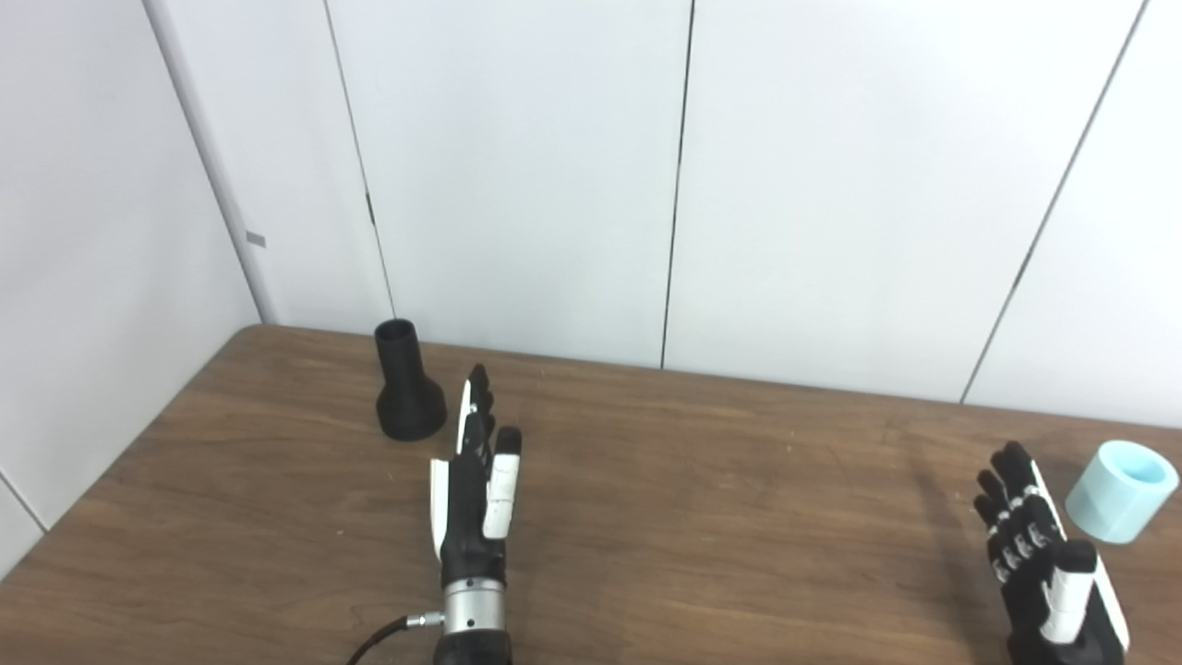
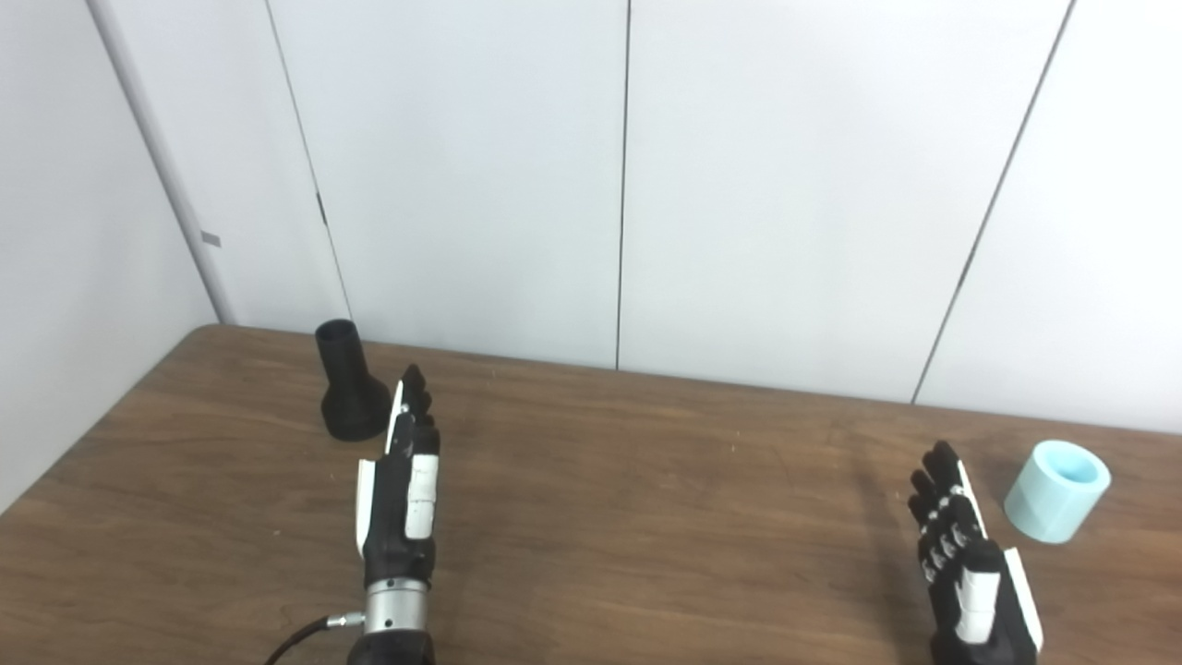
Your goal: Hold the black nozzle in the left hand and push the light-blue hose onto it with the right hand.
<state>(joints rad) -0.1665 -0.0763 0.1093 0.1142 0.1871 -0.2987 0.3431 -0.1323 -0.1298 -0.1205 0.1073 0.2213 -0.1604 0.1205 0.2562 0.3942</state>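
Two empty hands over a wooden table, nozzle at the far left, hose piece at the right

Left eye view: the black nozzle (image 1: pixel 407 383) stands upright on its wide base near the table's (image 1: pixel 702 499) far left corner; the left hand (image 1: pixel 476 485) hovers just beside it, fingers straight and close together, holding nothing. Right eye view: the light-blue hose (image 2: pixel 1057 489), a short tube, stands upright near the right edge; the right hand (image 2: pixel 970 563) is near it without touching, fingers extended, empty. A white panelled wall (image 2: pixel 628 185) stands behind
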